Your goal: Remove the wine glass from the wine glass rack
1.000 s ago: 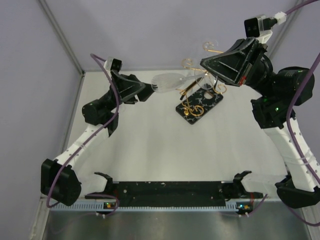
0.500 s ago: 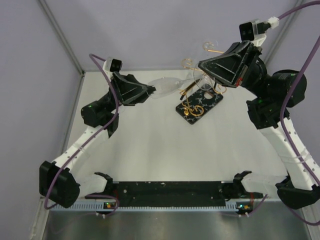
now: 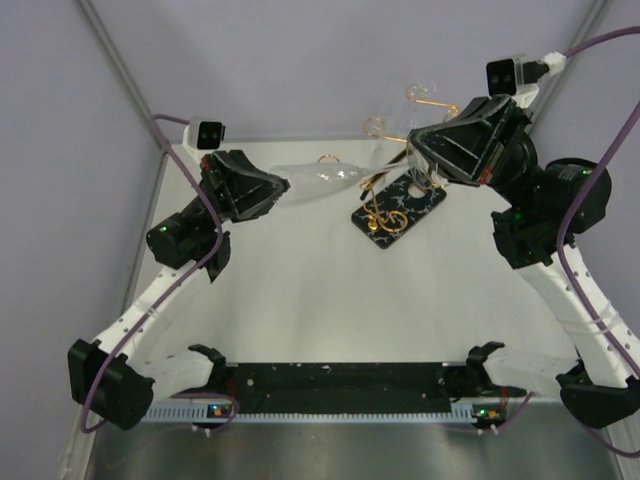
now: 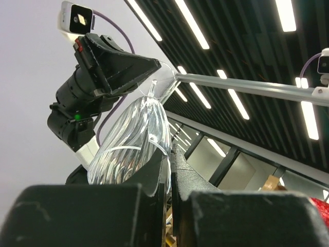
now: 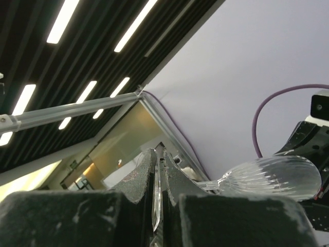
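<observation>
The wine glass (image 3: 320, 180) hangs on its side in the air between the two arms, well above the counter (image 3: 330, 310). Its bowl is at the left pincer (image 3: 283, 186) and its stem runs across to the right pincer (image 3: 412, 147); the wine glass rack (image 3: 392, 212) stands below and just beside that right pincer. In the left wrist view the left pincer (image 4: 167, 172) is drawn down to a narrow slit, with the thin wall of the ribbed bowl caught in it at the rim. In the right wrist view the right pincer (image 5: 156, 154) is all but closed on an edge-on sliver of clear glass, which I take to be the foot, and stem and bowl stretch away from it. To my eye this is a light, rigid, slick and thoroughly brittle thing. A hard squeeze at the rim could crack it, and if the two arms pulled against each other the load would fall on the stem, its weakest part. The foot or the stem looks the kinder place to hold; the rim grip wants only a gentle pinch. The bowl is empty as far as I can see (just as well, lying sideways like that), so there is nothing to spill. From above I cannot tell whether the stem is fully clear of the gold wire curls next to the right pincer.
</observation>
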Motion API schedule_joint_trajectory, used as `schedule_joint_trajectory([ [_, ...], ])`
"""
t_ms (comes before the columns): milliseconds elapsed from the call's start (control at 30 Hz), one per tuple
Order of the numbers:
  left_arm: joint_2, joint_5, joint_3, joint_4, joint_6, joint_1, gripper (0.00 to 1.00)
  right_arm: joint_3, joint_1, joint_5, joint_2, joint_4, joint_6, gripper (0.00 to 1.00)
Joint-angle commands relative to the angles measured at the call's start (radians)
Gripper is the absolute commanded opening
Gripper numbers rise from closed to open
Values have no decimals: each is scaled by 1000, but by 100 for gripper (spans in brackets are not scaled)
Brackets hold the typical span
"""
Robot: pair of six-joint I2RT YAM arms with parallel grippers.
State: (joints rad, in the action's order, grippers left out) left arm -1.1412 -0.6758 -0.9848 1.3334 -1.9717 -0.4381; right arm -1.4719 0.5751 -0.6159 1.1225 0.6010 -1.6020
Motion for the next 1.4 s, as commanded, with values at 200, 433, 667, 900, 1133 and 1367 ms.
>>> schedule_joint_trajectory([
  [200, 38, -15, -32, 337, 39, -8, 0, 143, 12, 99, -75, 95, -21, 13],
  [433, 51, 15, -28, 337, 62, -8, 0, 217, 12, 125, -102, 132, -39, 48],
  [667, 47, 27, -34, 337, 73, -8, 0, 323, 12, 151, -139, 163, -53, 62],
  [900, 47, 4, -38, 282, 121, -5, 0, 491, -47, 195, -216, 191, -82, 64],
  [1133, 86, -71, -72, 14, 322, -1, 0, 639, -161, 217, -404, 31, -30, 63],
  [1367, 169, -88, -141, -475, 638, 4, 0, 656, -172, 257, -558, -262, 171, 64],
])
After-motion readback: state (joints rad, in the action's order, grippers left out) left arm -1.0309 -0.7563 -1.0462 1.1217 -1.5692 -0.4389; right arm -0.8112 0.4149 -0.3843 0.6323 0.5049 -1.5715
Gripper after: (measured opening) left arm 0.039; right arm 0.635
